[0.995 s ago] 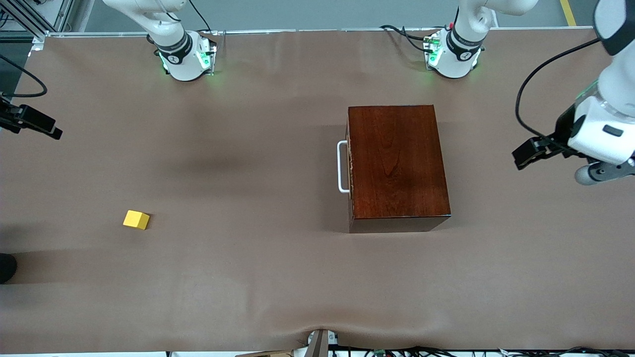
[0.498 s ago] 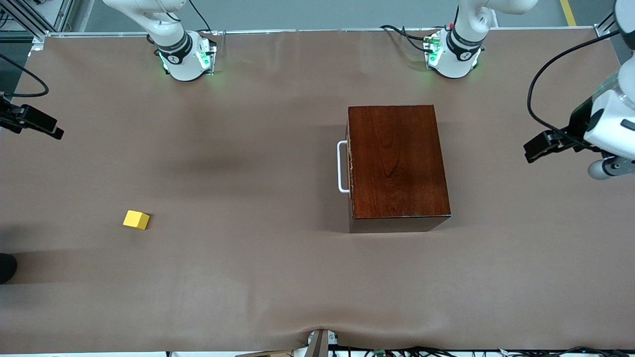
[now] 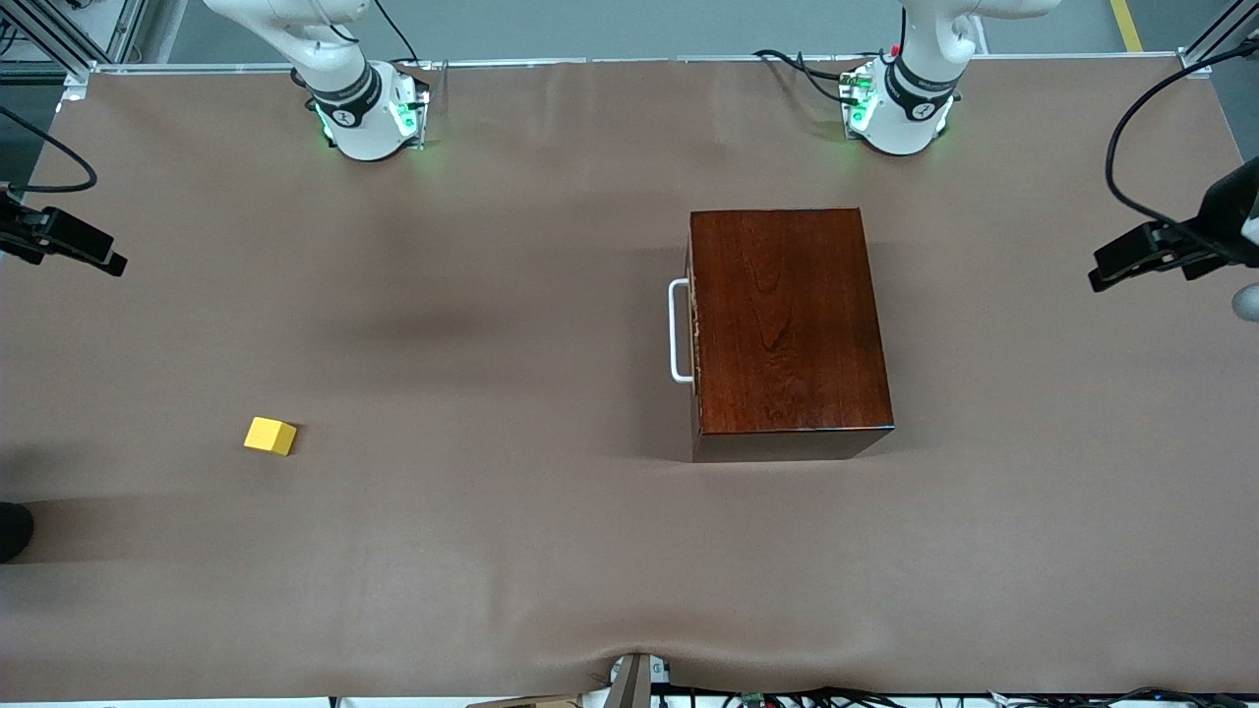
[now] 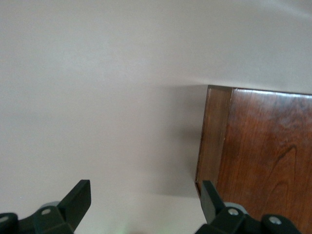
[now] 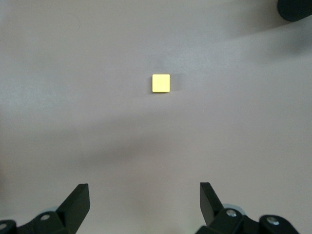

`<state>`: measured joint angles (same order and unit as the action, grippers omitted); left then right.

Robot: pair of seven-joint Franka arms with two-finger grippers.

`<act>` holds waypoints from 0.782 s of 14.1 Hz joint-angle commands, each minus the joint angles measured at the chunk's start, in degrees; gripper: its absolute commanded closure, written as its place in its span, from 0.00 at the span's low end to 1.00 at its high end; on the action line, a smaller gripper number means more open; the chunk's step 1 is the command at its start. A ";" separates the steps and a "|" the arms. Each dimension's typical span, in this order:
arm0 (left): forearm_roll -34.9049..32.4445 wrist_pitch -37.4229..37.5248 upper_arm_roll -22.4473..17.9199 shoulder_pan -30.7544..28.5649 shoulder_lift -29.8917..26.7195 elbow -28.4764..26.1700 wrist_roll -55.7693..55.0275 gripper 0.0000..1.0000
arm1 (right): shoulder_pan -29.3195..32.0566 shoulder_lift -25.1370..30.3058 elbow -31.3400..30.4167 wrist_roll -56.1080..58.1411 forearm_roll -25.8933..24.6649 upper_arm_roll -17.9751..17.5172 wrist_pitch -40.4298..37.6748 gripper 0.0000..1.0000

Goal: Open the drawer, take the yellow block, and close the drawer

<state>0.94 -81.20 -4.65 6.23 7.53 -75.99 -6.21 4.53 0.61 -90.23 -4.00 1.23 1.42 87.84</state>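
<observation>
Drawer: shut in the wooden box, white handle facing the right arm's end.
Block: on the table, well apart from the box.
Left gripper: fingers spread, empty, above the box's edge.
Right gripper: fingers spread, empty, high over the block.
Judgement: drawer looks closed, block out; arms should keep clear.

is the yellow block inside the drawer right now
No, the yellow block lies on the bare table toward the right arm's end, apart from the shut drawer.
</observation>
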 commanded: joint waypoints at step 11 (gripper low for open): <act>-5.60 -5.19 12.81 -9.38 -12.36 -14.44 1.99 0.00 | -0.48 0.19 0.23 -0.75 0.36 -0.28 -0.12 0.00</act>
<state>-2.79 -84.72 4.72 -0.17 -2.78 -88.36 -5.32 4.00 0.60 -90.23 -4.00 1.24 1.18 87.86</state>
